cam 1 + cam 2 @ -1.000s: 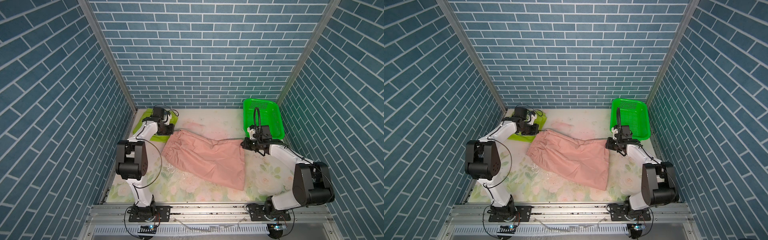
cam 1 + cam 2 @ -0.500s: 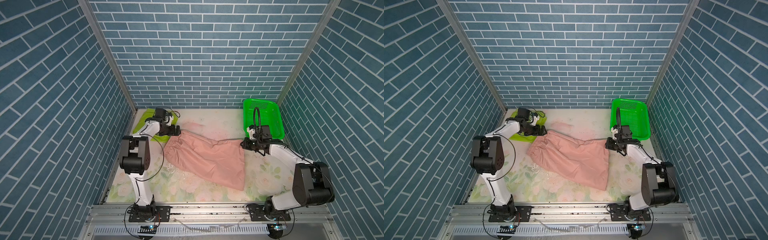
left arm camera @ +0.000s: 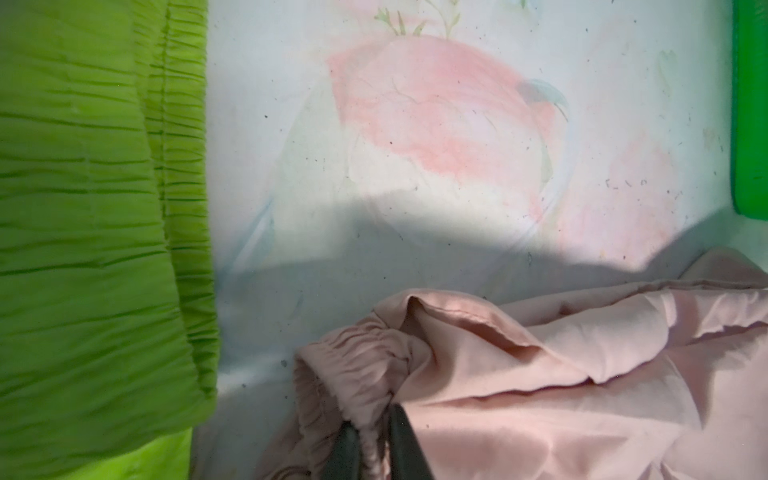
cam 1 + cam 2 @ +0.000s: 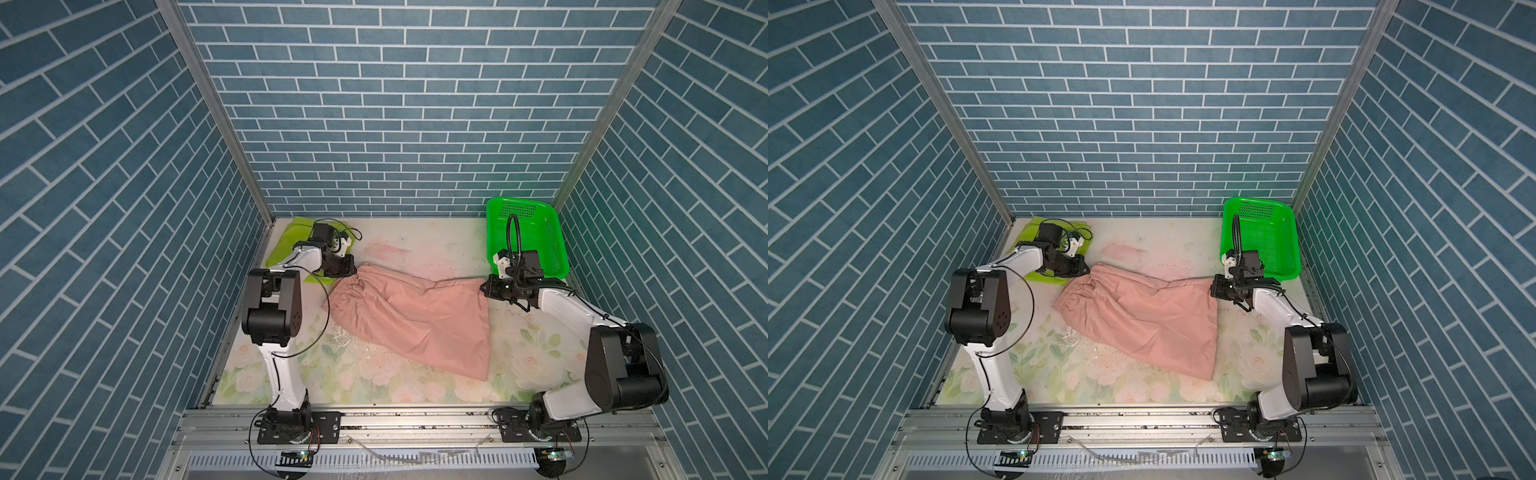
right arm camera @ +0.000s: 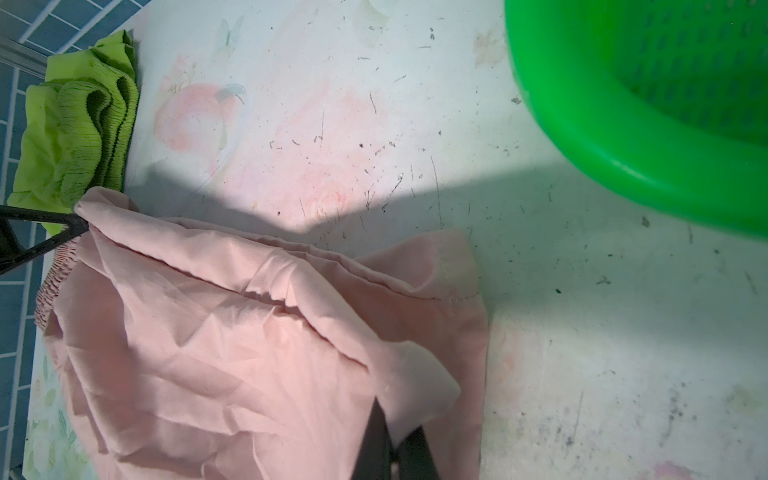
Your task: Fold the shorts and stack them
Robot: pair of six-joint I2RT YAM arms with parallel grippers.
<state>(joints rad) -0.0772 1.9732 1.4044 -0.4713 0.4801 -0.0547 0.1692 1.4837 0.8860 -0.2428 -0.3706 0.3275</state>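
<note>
Dusty-pink soft fabric shorts with a gathered elastic waistband [image 4: 415, 320] lie spread on the floral table cover [image 4: 415, 241]. Their far edge is the long axis, running straight from the left gripper [image 3: 374, 440], pinched narrow on the waistband corner, to the right gripper [image 5: 395, 449], pinched narrow on the hem corner. Most of the cloth lies on the base side of both grippers, so I judge the fold goes that way; lime-green fabric shorts [image 4: 284, 241] lie just behind the left gripper, and a rigid bright green perforated plastic basket [image 4: 519, 210] sits just beyond the right.
</note>
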